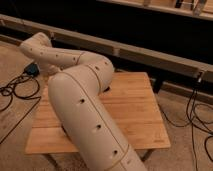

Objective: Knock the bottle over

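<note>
The arm's thick cream link [92, 125] fills the foreground, crossing the wooden table [135, 107]. It bends at the far edge and reaches left. The gripper lies hidden behind the arm, over the table's left side, so its opening cannot be told. The bottle is hidden too. Cables [15, 90] trail on the floor at left.

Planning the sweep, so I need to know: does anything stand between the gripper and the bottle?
That cannot be told. The robot's own arm lies across the left side of the wooden table and hides both the gripper and the bottle from this view, along with whatever lies between them.
</note>
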Robot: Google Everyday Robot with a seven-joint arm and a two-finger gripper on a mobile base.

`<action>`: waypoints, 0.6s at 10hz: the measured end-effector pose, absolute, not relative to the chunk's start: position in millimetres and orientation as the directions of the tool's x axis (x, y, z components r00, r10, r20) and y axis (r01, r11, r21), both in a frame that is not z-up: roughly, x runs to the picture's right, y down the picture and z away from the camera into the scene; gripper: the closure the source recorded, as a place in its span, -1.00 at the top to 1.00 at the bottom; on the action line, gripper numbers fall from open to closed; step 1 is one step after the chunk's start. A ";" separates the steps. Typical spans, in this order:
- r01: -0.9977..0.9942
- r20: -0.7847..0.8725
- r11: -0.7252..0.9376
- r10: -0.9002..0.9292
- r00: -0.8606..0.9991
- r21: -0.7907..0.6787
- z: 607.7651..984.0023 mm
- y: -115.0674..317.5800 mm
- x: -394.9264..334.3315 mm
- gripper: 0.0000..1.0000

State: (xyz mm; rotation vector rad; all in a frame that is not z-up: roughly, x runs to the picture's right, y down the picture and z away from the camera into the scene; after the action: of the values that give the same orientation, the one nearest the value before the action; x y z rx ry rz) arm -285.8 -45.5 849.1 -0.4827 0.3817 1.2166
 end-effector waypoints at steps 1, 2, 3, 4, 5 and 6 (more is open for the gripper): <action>-0.954 -0.521 0.267 0.800 0.297 -0.134 851.8 -49.5 -279.9 0.30; -0.961 -0.517 0.256 0.811 0.273 -0.107 854.9 -55.4 -268.4 0.30; -0.965 -0.513 0.246 0.819 0.256 -0.090 855.4 -59.7 -259.8 0.30; -0.971 -0.514 0.230 0.827 0.230 -0.064 854.2 -63.9 -244.8 0.30; -0.978 -0.519 0.207 0.833 0.192 -0.029 850.2 -66.4 -220.8 0.30; -0.981 -0.523 0.193 0.835 0.172 -0.013 847.4 -66.8 -207.9 0.30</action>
State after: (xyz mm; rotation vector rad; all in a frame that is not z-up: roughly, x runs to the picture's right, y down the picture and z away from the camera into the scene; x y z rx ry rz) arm -207.9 -66.8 847.4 -0.3879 0.4507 1.3354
